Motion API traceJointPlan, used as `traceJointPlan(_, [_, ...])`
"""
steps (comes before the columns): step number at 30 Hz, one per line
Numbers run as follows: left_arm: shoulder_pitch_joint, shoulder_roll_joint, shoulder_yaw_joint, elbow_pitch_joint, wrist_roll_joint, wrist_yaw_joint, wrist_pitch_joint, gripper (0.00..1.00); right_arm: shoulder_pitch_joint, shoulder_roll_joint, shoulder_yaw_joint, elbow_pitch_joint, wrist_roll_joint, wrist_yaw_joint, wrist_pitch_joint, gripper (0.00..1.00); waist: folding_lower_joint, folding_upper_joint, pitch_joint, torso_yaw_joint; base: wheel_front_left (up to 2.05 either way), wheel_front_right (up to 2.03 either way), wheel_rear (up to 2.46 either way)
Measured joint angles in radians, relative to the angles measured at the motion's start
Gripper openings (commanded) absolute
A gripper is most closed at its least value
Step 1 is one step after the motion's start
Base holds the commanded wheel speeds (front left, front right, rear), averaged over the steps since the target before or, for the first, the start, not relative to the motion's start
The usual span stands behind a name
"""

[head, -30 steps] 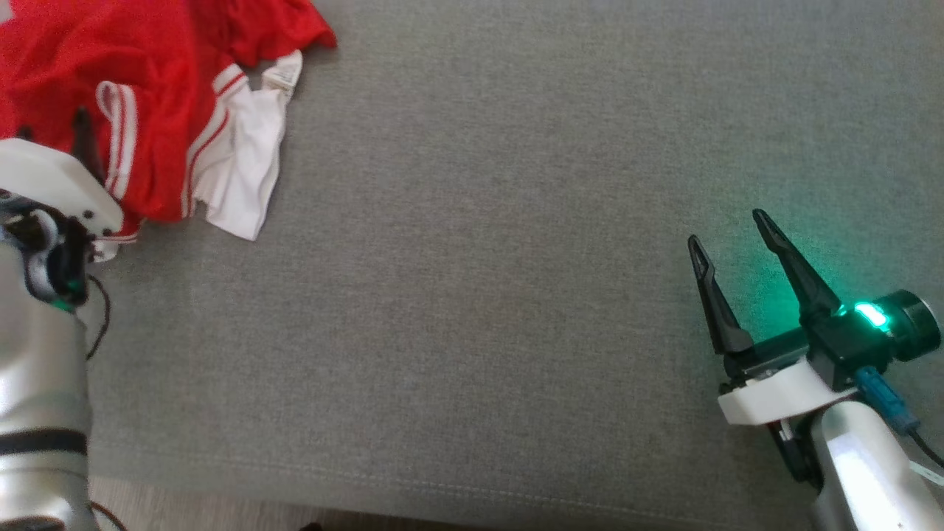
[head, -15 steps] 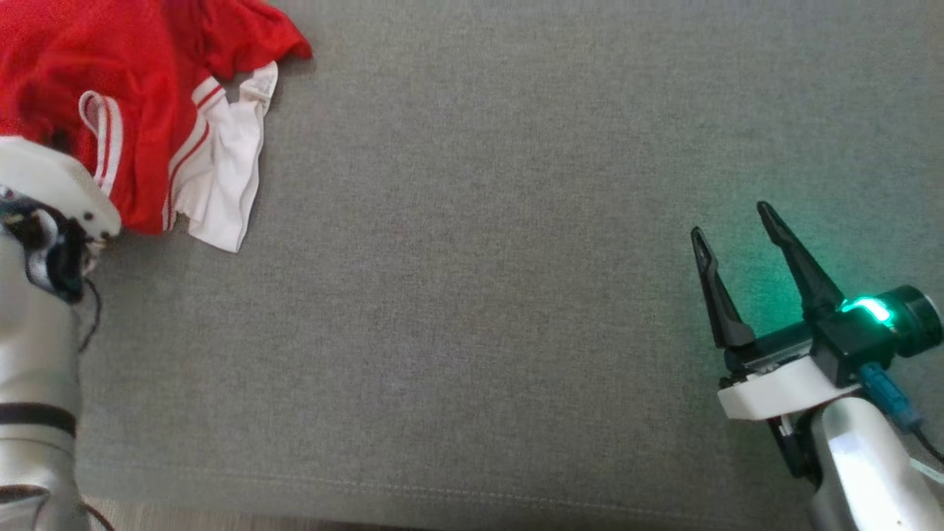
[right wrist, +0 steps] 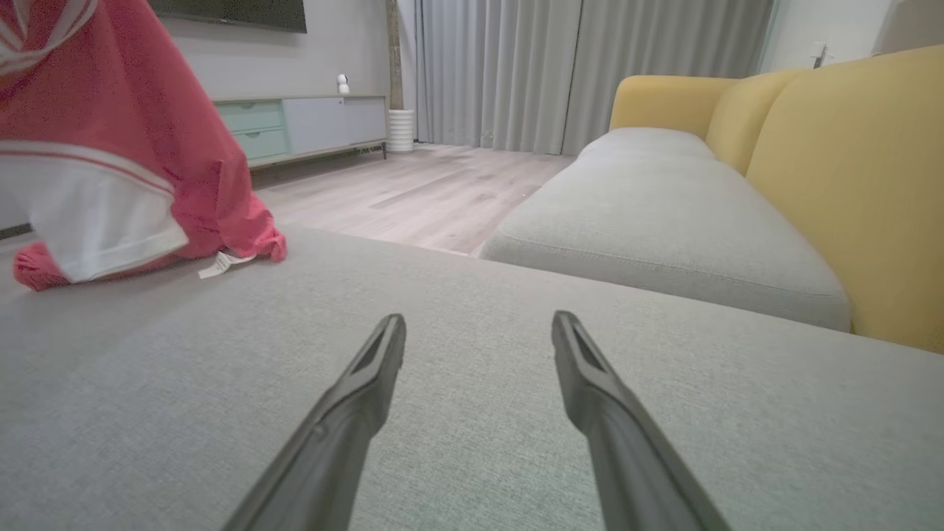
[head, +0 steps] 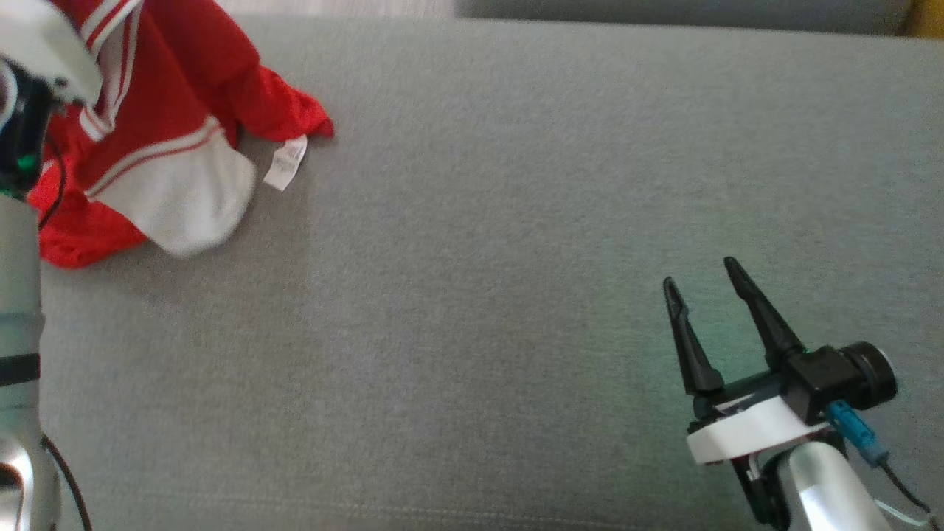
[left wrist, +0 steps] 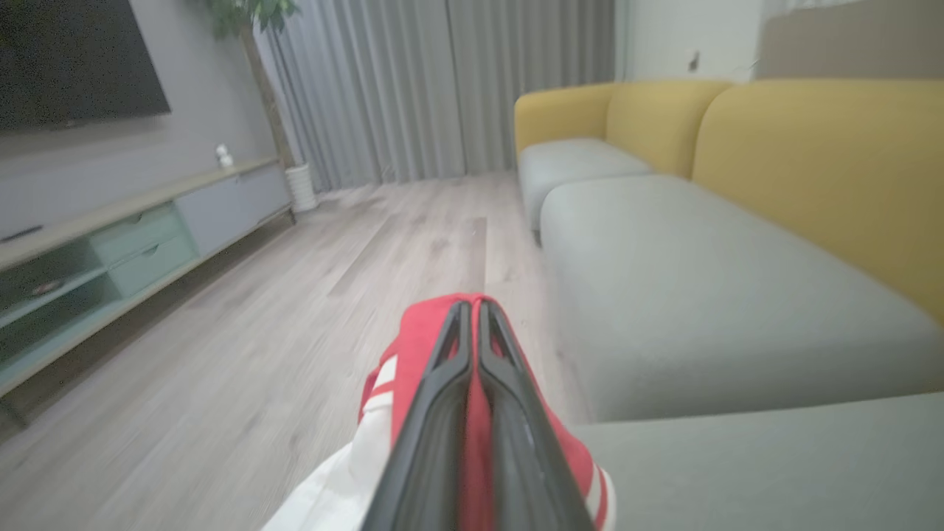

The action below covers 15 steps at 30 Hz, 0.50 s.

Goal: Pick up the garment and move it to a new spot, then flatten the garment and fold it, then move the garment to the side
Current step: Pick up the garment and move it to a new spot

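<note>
A wide grey woven-fabric seat cushion (head: 472, 295) spreads in front of the robot, with a yellow upholstered sofa back (right wrist: 848, 184) beyond it. At the cushion's far left corner, a red mesh garment with white panels and stripes (head: 169, 125) hangs bunched, its lower folds resting on the grey fabric. The left gripper (left wrist: 473, 310) has its dark fingers pressed together, pinching a fold of the red cloth. The right gripper (head: 699, 273) hovers over bare cushion at the lower right, jaws spread. A small white label (head: 284, 164) lies at the garment's edge.
</note>
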Motion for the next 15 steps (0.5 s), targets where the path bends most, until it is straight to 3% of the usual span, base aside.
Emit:
traceJointPlan(7, [0.051, 0.014, -0.074, -0.426, -0.156, -0.002, 0.227, 0.0, 0.013, 0.032, 0.016, 0.01, 0.01, 0.0, 0.0, 1.0, 0.0, 0.0, -0.072, -0.074, 0.0, 0.0, 0.0])
traceJointPlan(11, [0.148, 0.017, -0.131, -0.629, -0.293, -0.002, 0.388, 0.0, 0.025, 0.045, 0.03, 0.012, 0.02, 0.0, 0.0, 1.0, 0.0, 0.0, -0.095, -0.156, 0.0, 0.0, 0.0])
traceJointPlan(15, [0.208, -0.001, -0.194, -0.731, -0.397, -0.002, 0.481, 0.0, 0.025, 0.056, 0.046, 0.013, 0.021, 0.0, 0.0, 1.0, 0.0, 0.0, -0.104, -0.23, 0.0, 0.0, 0.0])
